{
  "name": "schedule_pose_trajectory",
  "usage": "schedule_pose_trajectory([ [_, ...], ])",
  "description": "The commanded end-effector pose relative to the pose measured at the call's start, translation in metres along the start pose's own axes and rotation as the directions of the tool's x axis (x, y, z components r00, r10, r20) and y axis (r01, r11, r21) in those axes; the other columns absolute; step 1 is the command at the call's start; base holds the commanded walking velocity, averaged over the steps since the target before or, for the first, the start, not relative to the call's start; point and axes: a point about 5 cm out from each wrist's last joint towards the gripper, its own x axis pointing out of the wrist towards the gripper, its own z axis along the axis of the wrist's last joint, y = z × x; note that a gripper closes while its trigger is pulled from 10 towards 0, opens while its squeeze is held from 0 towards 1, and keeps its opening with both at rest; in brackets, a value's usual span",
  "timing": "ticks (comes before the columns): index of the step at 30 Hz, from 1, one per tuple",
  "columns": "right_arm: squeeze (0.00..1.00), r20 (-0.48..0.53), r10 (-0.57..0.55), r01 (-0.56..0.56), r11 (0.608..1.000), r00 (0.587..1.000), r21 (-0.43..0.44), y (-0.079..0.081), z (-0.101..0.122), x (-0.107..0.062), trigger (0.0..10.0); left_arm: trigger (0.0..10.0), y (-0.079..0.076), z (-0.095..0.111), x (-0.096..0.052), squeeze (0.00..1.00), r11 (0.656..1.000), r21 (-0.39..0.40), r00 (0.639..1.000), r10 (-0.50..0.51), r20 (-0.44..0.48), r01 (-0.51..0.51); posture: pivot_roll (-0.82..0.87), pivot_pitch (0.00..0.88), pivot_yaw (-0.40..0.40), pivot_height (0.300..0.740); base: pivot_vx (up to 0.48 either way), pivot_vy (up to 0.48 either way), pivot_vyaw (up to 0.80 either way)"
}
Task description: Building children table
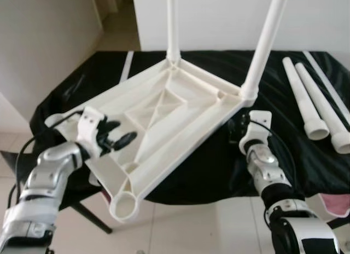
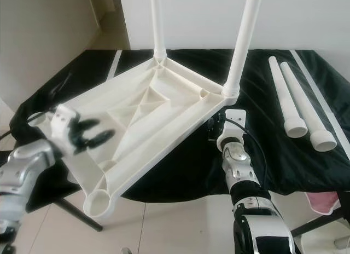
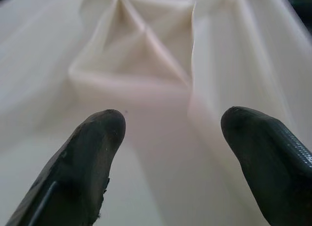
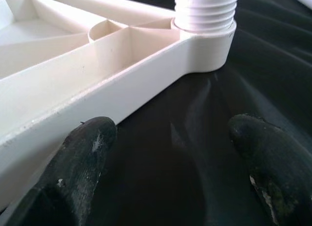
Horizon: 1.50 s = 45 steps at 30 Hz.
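A black cloth-covered work surface [image 1: 306, 155] carries a white ribbed plastic tabletop [image 1: 164, 122], turned underside up, its near corner with an empty round socket [image 1: 124, 203] jutting past the cloth's front edge. Two white plastic legs [image 1: 268, 40] stand upright in the far corner sockets. Two loose white tube legs [image 1: 309, 103] lie on the cloth to the right, long axes running away from the robot. The left gripper [image 1: 117, 138] hovers over the tabletop's ribs, fingers spread. The right gripper [image 4: 168, 158] sits just beside the tabletop's right edge, fingers apart, holding nothing.
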Motion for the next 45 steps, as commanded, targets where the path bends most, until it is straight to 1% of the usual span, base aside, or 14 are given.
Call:
schedule_pose_trajectory([
  [1,0.00,-0.003,0.011,-0.011,1.000,1.000,-0.001,0.001,-0.003,-0.002,10.0,10.0,-0.006,0.001,-0.004,0.00,0.993,0.023,0.993,-0.117,-0.017,0.117,0.03,0.028,0.011,0.740,0.000,0.000,0.00],
  [3,0.00,-0.025,0.048,-0.048,0.999,0.999,0.006,0.010,-0.006,-0.003,10.0,10.0,-0.009,-0.003,-0.016,0.00,0.983,0.028,0.982,-0.177,-0.058,0.179,0.03,0.032,0.009,0.740,0.000,0.000,0.00],
  [6,0.00,-0.042,0.074,-0.074,0.997,0.996,0.005,0.018,-0.009,-0.004,10.0,10.0,-0.009,-0.006,-0.027,0.00,0.978,0.030,0.975,-0.201,-0.096,0.205,0.04,0.037,0.004,0.740,0.000,0.000,0.00],
  [9,0.00,-0.050,0.086,-0.086,0.996,0.995,0.006,0.024,-0.010,-0.004,10.0,10.0,-0.007,-0.009,-0.034,0.00,0.979,0.030,0.973,-0.195,-0.123,0.200,0.05,0.042,-0.004,0.740,0.000,0.000,0.00],
  [12,0.00,-0.060,0.115,-0.115,0.993,0.992,0.010,0.033,-0.012,-0.004,10.0,10.0,0.004,-0.010,-0.053,0.00,0.989,0.029,0.979,-0.140,-0.146,0.145,0.06,0.047,-0.015,0.740,0.000,0.000,0.00],
  [16,0.00,-0.063,0.121,-0.121,0.993,0.991,0.008,0.034,-0.012,-0.004,10.0,10.0,0.005,-0.008,-0.060,0.00,0.991,0.026,0.982,-0.130,-0.140,0.135,0.07,0.049,-0.022,0.740,0.000,0.000,0.00],
  [18,0.00,-0.068,0.128,-0.128,0.992,0.989,0.011,0.034,-0.012,-0.004,10.0,10.0,0.001,-0.012,-0.068,0.00,0.987,0.040,0.971,-0.149,-0.189,0.159,0.07,0.050,-0.025,0.740,0.000,0.000,0.00],
  [21,0.00,-0.072,0.131,-0.131,0.991,0.989,0.012,0.034,-0.012,-0.004,10.0,10.0,-0.005,-0.017,-0.071,0.00,0.982,0.044,0.959,-0.171,-0.227,0.185,0.07,0.050,-0.029,0.740,0.000,0.000,0.00],
  [24,0.00,-0.076,0.134,-0.133,0.991,0.988,0.011,0.034,-0.012,-0.004,10.0,10.0,-0.011,-0.020,-0.070,0.00,0.974,0.052,0.946,-0.203,-0.254,0.222,0.07,0.051,-0.029,0.740,0.000,0.000,0.00],
  [28,0.00,-0.084,0.135,-0.134,0.991,0.987,0.016,0.036,-0.012,-0.002,10.0,10.0,-0.037,-0.036,-0.054,0.00,0.940,0.060,0.894,-0.298,-0.335,0.336,0.07,0.052,-0.027,0.740,0.000,0.000,0.00],
  [35,0.00,-0.091,0.135,-0.134,0.991,0.987,0.018,0.036,-0.011,0.000,10.0,10.0,-0.056,-0.037,-0.040,0.00,0.914,0.068,0.871,-0.357,-0.339,0.401,0.06,0.052,-0.023,0.740,0.000,0.000,0.00],
  [39,0.00,-0.093,0.130,-0.128,0.991,0.987,0.027,0.036,-0.010,0.002,10.0,10.0,-0.074,-0.037,-0.027,0.00,0.891,0.070,0.854,-0.404,-0.328,0.448,0.06,0.050,-0.016,0.740,0.000,0.000,0.00],
  [41,0.00,-0.093,0.130,-0.128,0.991,0.987,0.027,0.036,-0.010,0.002,10.0,10.0,-0.074,-0.037,-0.027,0.00,0.891,0.070,0.854,-0.404,-0.328,0.448,0.06,0.050,-0.016,0.740,0.000,0.000,0.00],
  [45,0.00,-0.113,0.118,-0.115,0.993,0.987,0.029,0.035,-0.014,0.004,10.0,10.0,-0.101,-0.036,-0.007,0.00,0.865,0.079,0.840,-0.454,-0.298,0.496,0.06,0.045,-0.003,0.740,0.000,0.000,0.00],
])
